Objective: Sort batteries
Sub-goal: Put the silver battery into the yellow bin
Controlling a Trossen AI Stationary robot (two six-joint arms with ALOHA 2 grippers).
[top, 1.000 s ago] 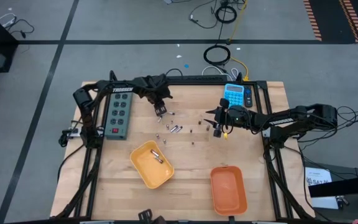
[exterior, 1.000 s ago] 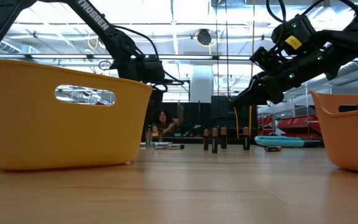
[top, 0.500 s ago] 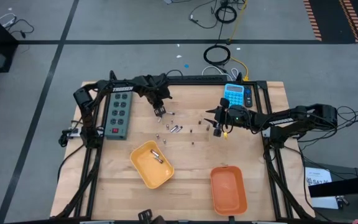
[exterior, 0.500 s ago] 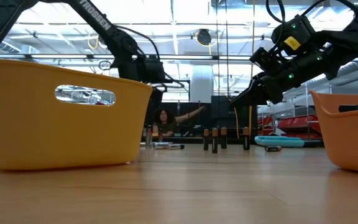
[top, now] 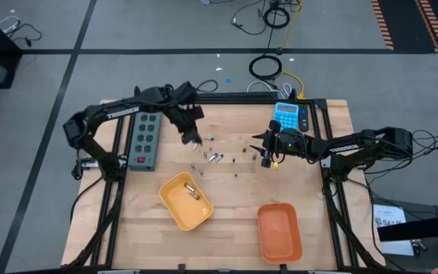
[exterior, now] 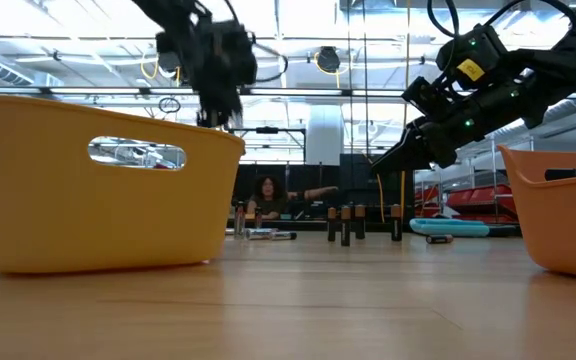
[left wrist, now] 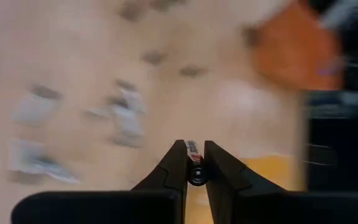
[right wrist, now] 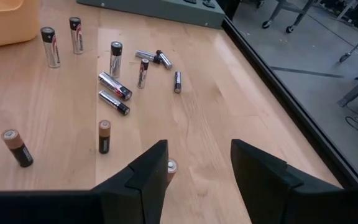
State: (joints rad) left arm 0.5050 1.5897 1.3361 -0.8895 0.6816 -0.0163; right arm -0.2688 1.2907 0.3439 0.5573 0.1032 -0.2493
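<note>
Several small batteries (top: 215, 157) lie and stand scattered on the wooden table's far middle, and they also show in the right wrist view (right wrist: 115, 85) and the low view (exterior: 346, 222). My left gripper (top: 191, 140) hangs above their left side, shut on one battery (left wrist: 195, 174). My right gripper (top: 265, 157) is open over the right side of the scatter. One copper-topped battery (right wrist: 171, 167) stands between its fingers, close to one finger. The yellow tray (top: 186, 201) holds two batteries (top: 192, 190). My left gripper pinches one small battery between its two fingertips (left wrist: 180, 163). The battery's round end (left wrist: 196, 177) faces the wrist camera and its silvery, red-marked body (left wrist: 191, 148) runs forward along the fingers. The battery is lifted clear of the table.
An orange tray (top: 280, 232) sits near the table's near right edge. A grey power strip (top: 146, 138) lies at the far left, a blue calculator (top: 286, 116) at the far right. Bare wood lies between the trays. A person shows far behind the table (exterior: 266, 195).
My left gripper has risen well above the table and shifted slightly toward the near left, its arm swinging out to the left. The left wrist view is blurred by this motion.
</note>
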